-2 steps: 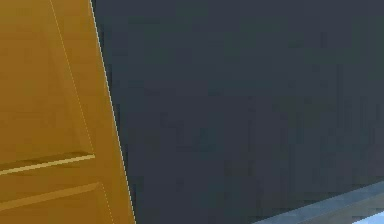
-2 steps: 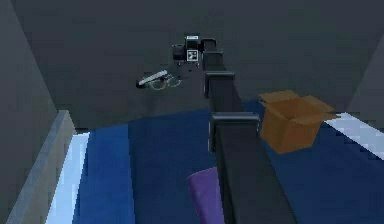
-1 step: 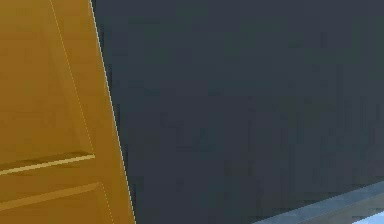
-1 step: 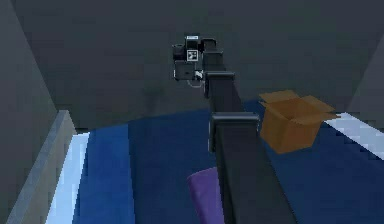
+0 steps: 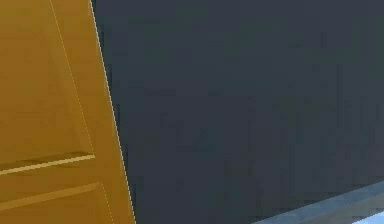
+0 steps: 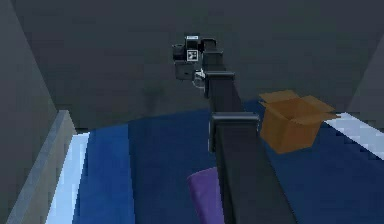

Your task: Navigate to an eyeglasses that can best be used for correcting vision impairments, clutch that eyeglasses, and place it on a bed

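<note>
In the arm side view a bed with a dark blue cover (image 6: 140, 165) spreads across the lower half. The dark arm rises from the bottom edge over the bed. At its far end sit the white marker squares and the gripper (image 6: 183, 57), high up against the dark grey wall. The gripper's far end is dark on dark and I cannot make it out, so I cannot tell whether it holds anything. No shape here reads as eyeglasses.
A brown cardboard box (image 6: 295, 120) sits on the bed at the right. A purple thing (image 6: 204, 196) lies on the cover beside the arm. A pale strip (image 6: 72, 180) edges the bed's left side. The forward view has a yellow-brown door (image 5: 50, 110) and a dark wall (image 5: 250, 100) close ahead.
</note>
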